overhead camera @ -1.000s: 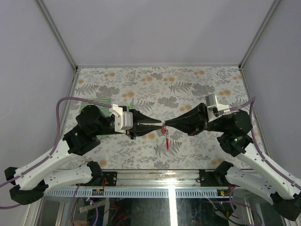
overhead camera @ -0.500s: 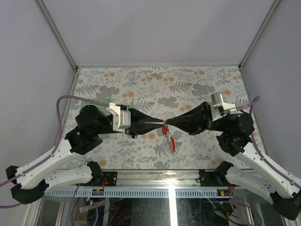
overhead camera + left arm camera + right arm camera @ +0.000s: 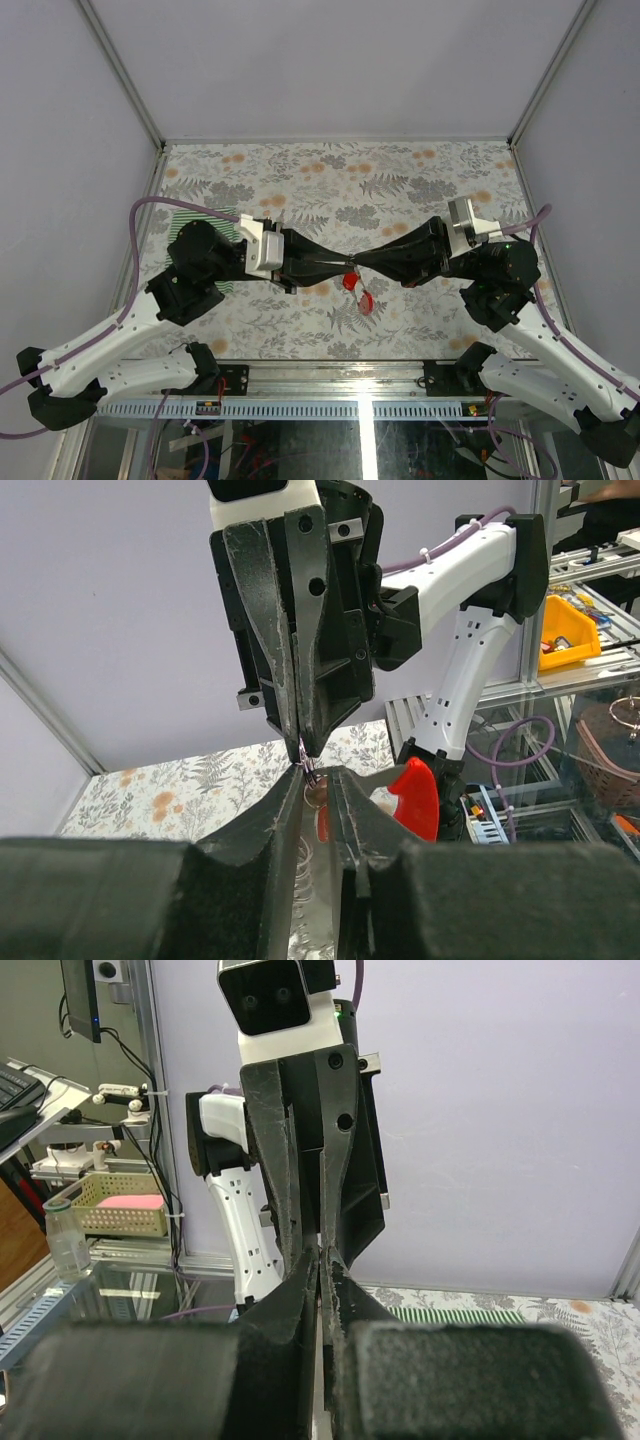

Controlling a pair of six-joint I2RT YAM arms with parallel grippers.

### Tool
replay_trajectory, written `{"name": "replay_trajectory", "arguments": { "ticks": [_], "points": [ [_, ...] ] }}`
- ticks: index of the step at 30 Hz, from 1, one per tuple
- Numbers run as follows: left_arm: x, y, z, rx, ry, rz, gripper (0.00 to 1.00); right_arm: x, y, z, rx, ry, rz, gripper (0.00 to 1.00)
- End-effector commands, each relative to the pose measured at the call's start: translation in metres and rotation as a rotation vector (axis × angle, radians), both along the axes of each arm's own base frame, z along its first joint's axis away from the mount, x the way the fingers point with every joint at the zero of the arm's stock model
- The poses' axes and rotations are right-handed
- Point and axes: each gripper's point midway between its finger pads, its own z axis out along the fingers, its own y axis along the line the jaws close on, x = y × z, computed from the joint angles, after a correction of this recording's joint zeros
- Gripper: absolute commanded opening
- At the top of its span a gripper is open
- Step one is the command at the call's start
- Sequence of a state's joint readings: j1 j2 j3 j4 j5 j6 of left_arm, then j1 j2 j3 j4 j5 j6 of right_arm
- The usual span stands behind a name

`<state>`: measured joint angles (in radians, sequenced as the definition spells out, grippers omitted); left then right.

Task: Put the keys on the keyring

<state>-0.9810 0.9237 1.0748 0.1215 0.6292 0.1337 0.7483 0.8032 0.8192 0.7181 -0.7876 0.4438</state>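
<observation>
My left gripper [image 3: 343, 267] and right gripper [image 3: 359, 266] meet tip to tip above the middle of the floral table. In the left wrist view my left gripper [image 3: 316, 776] is slightly open at the thin wire keyring [image 3: 310, 783], with a small key head [image 3: 319, 796] in the narrow gap between its fingers. A red tag [image 3: 415, 798] hangs beside them and shows from above [image 3: 350, 282]. The right gripper's [image 3: 303, 746] tips pinch a thin metal piece, seemingly a key, right at the ring. In the right wrist view the right gripper [image 3: 322, 1260] is pressed shut; what it holds is hidden.
A green-and-white striped cloth [image 3: 214, 216] lies under the left arm at the table's left side and shows in the right wrist view [image 3: 455, 1313]. Grey walls enclose the table [image 3: 420, 180] on three sides.
The red tag has swung slightly right, still hanging below the tips. Both grippers stay tip to tip; the left arm has shifted slightly right.
</observation>
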Motion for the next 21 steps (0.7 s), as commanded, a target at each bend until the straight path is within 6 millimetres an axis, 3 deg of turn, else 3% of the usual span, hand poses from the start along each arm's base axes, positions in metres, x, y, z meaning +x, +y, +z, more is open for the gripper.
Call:
{"name": "replay_trajectory", "arguments": {
  "ticks": [1,6,13,21],
  "points": [
    [-0.008,0.003,0.018,-0.070,-0.033,-0.032,0.15,-0.004,-0.004,0.012,0.044,-0.056,-0.011,0.00],
    [-0.008,0.003,0.020,-0.071,-0.026,-0.035,0.01,-0.003,-0.004,0.010,0.032,-0.062,-0.021,0.00],
    [-0.003,0.000,0.015,0.028,0.015,-0.012,0.00,0.000,-0.005,0.003,-0.026,-0.085,-0.058,0.00],
    [0.001,0.002,0.004,0.167,0.040,0.011,0.00,0.000,-0.010,-0.004,-0.112,-0.122,-0.101,0.22]
  ]
}}
